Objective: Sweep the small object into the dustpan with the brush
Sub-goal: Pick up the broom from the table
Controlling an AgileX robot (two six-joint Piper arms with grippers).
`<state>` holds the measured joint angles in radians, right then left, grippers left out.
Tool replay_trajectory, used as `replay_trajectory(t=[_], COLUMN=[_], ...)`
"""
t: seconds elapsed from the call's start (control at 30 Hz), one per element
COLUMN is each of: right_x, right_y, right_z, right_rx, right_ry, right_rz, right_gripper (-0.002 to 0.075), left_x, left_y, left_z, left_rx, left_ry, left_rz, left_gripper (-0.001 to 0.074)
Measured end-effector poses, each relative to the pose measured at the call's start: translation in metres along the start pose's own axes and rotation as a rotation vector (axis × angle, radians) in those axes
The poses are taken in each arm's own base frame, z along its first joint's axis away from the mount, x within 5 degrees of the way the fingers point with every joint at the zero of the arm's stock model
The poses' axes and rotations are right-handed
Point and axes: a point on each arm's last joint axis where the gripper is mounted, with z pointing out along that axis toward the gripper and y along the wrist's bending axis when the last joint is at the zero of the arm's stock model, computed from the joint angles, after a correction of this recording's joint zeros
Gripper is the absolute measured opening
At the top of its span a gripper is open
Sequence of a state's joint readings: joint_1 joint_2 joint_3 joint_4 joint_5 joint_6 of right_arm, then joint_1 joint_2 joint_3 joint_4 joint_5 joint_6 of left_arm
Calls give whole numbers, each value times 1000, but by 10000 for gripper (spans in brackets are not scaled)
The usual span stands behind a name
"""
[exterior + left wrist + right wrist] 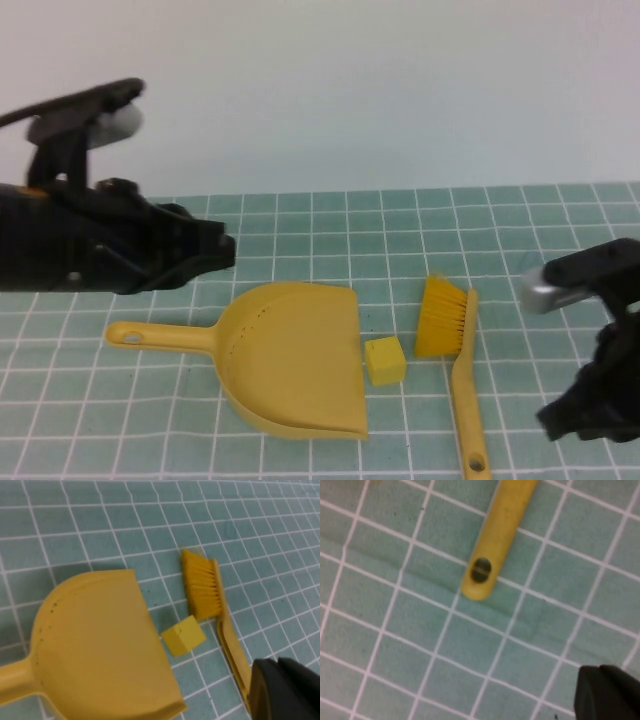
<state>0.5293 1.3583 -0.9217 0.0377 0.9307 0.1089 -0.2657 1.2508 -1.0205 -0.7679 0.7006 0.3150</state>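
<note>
The small object (385,360), a soft-edged yellow cube, is found on the tiled surface (300,215) between the open mouth of the smooth plastic dustpan (290,355) and the bristle tuft of the slim brush (452,360), touching neither; both tools lie ungrasped. The left gripper (225,248) is held closed and empty above the dustpan's handle side, and the right gripper (560,420) closed and empty near the brush's holed handle end. It is judged that the light cube could be knocked aside or over the lip by a hard stroke, and the unrestrained dustpan pushed away.
</note>
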Motion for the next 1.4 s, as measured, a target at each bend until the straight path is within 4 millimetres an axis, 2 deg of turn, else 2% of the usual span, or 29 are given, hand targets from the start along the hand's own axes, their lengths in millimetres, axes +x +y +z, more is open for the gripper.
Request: replay_trajectory(t=[0.13, 0.23, 0.33, 0.37, 0.43, 0.6, 0.7, 0.87, 1.1, 1.27, 1.4], right_x=[-9, -14, -20, -24, -34, -62, -71, -71, -70, -68, -70], right_y=[8, 10, 13, 14, 17, 23, 25, 25, 39, 41, 39], right_z=[22, 37, 48, 50, 53, 60, 68, 87, 117, 138, 139], right_rx=[9, 10, -10, -19, -31, -39, -31, -12, 0, 44, 72], right_ry=[23, 46, 68, 71, 64, 71, 112, 179, 211, 247, 237], right_rz=[61, 145, 204, 218, 231, 239, 239, 266, 258, 255, 267], right_gripper=[77, 219, 410, 453, 491, 499, 499, 499, 499, 496, 431], left_x=[2, 3, 3, 4, 5, 8, 10, 10, 11, 14, 16], left_y=[2, 5, 5, 5, 4, 3, 3, 2, 2, 1, 0], left_z=[20, 26, 27, 26, 26, 26, 26, 25, 25, 24, 24], left_rx=[0, -4, -3, -1, 2, 13, 21, 26, 27, 39, 48], left_ry=[39, 59, 65, 69, 80, 115, 134, 143, 146, 180, 206], left_rz=[-58, -76, -76, -76, -77, -77, -46, -25, -23, -23, -23], left_gripper=[1, 1, 1, 1, 1, -2, -2, -2, -2, 0, -2])
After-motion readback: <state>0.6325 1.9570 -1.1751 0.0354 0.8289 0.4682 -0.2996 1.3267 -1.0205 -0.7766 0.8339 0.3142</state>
